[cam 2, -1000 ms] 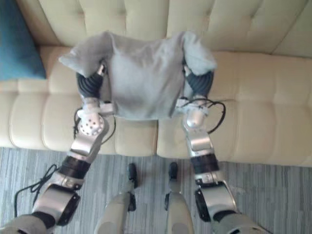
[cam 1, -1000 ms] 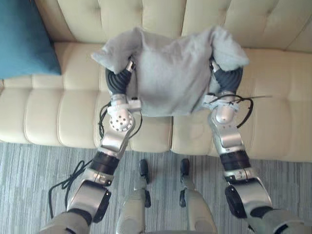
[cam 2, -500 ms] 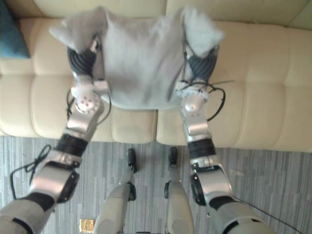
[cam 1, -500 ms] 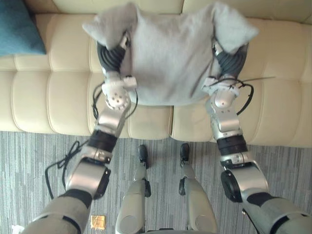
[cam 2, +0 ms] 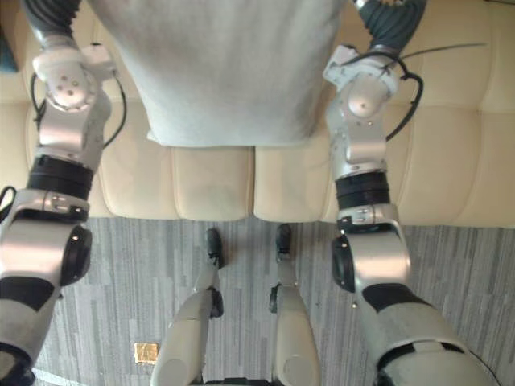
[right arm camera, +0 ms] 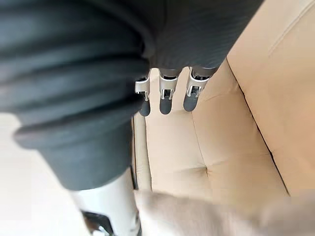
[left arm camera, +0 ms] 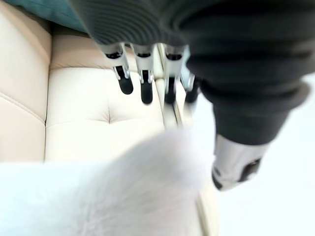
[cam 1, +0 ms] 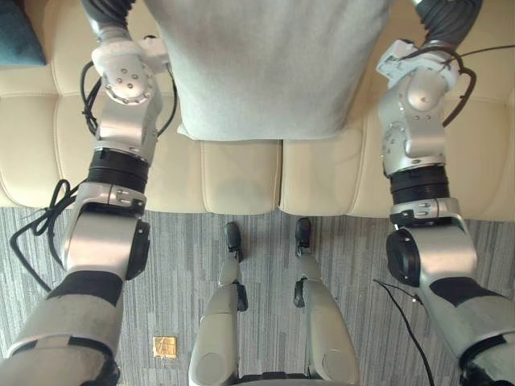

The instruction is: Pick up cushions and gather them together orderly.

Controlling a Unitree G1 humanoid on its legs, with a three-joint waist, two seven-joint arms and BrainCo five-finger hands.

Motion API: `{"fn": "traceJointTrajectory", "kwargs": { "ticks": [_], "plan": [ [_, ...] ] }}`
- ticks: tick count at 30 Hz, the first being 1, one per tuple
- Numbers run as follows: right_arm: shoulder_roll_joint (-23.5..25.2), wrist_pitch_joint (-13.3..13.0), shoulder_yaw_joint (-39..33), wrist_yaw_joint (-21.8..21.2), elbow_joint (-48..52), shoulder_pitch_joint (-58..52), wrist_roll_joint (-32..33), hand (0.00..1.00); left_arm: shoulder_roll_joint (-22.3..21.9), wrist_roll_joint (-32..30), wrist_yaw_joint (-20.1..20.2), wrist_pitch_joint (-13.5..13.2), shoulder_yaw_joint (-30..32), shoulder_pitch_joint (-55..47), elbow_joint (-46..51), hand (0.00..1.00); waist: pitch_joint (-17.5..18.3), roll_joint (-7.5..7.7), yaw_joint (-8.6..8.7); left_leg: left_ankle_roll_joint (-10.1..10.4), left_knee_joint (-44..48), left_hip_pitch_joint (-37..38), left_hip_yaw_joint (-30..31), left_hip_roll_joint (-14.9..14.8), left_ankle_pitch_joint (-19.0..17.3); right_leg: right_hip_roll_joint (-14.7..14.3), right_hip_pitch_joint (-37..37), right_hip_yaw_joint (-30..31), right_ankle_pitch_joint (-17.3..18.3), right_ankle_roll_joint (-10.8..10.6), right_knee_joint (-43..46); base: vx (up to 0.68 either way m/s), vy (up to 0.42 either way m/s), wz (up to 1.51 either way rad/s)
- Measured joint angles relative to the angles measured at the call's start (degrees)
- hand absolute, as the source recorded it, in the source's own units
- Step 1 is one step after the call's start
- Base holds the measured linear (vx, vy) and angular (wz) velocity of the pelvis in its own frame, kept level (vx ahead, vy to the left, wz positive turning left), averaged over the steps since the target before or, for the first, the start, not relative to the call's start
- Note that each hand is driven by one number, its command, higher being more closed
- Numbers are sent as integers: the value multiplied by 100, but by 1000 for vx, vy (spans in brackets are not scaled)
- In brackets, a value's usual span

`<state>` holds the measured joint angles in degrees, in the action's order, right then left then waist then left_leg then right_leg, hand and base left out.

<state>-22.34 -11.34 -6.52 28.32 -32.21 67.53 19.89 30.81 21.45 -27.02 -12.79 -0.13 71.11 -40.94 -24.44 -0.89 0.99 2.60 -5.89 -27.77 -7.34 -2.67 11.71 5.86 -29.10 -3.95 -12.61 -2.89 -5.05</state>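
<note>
Cushion (cam 1: 265, 64), grey, let go btwn both arms on sofa (cam 1: 241, 173) seat, over its middle seam. L hand (left arm camera: 142, 78): fingers straight, apart from thumb, cushion's fluffy edge beside thumb. R hand (right arm camera: 167, 93) likewise. Teal cushion (cam 1: 18, 36) at sofa's left end.

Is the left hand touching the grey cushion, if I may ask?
Cannot tell: the left wrist view shows the left hand beside the grey cushion, contact hidden.

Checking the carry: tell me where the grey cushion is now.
Top centre of the eye views, the grey cushion is let go between the left hand and right hand, on the cream sofa seat.
</note>
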Motion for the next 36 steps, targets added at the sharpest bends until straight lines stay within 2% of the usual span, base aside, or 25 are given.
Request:
{"fn": "traceJointTrajectory", "kwargs": {
  "ticks": [2,4,8,12,14,18,23,30,31,36],
  "plan": [
    [-124,3,-16,-82,207,-289,62,0,9,197,46,-57,240,-234,287,0,1,1,-8,1,0,73,-7,-34,-1,-1,72,-1,0,0,0,0,0,0],
    [-176,-5,-20,-165,800,-1028,113,0,12,315,152,-140,461,-898,818,0,4,2,-23,5,0,236,-14,-48,-5,0,227,-3,0,0,0,-16,0,-4],
    [-142,-15,-283,-550,1811,-2860,71,0,-163,340,345,-206,778,-2682,1782,0,31,17,-30,66,0,515,-2,-88,-71,-40,496,-7,36,-30,-1,-8,-7,-3],
    [507,-9,-513,-1027,2345,-4775,-180,0,-1204,28,639,-194,818,-4779,2503,0,84,47,-55,116,0,907,-4,-115,-214,-63,885,-18,213,-32,-2,-27,-35,-3],
    [1072,20,-514,-1354,2395,-5909,-365,0,-1867,-238,947,-62,586,-5976,2541,0,455,121,-61,198,-2,958,1,-164,-279,-93,935,-19,337,-17,-2,1,-53,-4],
    [1757,54,-514,-1706,2231,-7270,-711,0,-2437,-611,1428,78,146,-7305,2335,0,876,217,-97,240,-2,1306,-17,-246,-383,-162,1285,-64,458,16,-2,25,-53,0],
    [2046,249,-220,-2004,969,-7894,-1344,0,-2791,-1160,1905,294,135,-7970,909,0,1560,199,-145,240,-3,1906,-107,-282,-567,-187,1836,-212,712,-8,100,59,-20,-3],
    [2191,352,-222,-2195,-444,-7874,-1658,0,-2887,-1703,2103,453,219,-7987,-559,0,1928,204,-169,240,-7,2335,-104,-258,-684,-168,2276,-240,820,-65,77,53,3,1],
    [2207,432,-442,-2222,-1617,-7607,-1670,0,-2800,-2030,1984,462,363,-7864,-1212,0,2149,281,-180,69,-1,2991,-62,40,-1090,113,2820,-268,1203,-258,295,0,0,0],
    [2207,432,-442,-2222,-1617,-7611,-1670,0,-2800,-2030,1984,462,363,-7865,-1212,0,2149,281,-180,69,-1,2991,-62,40,-1090,113,2820,-267,1203,-258,295,0,0,0]
  ]
}}
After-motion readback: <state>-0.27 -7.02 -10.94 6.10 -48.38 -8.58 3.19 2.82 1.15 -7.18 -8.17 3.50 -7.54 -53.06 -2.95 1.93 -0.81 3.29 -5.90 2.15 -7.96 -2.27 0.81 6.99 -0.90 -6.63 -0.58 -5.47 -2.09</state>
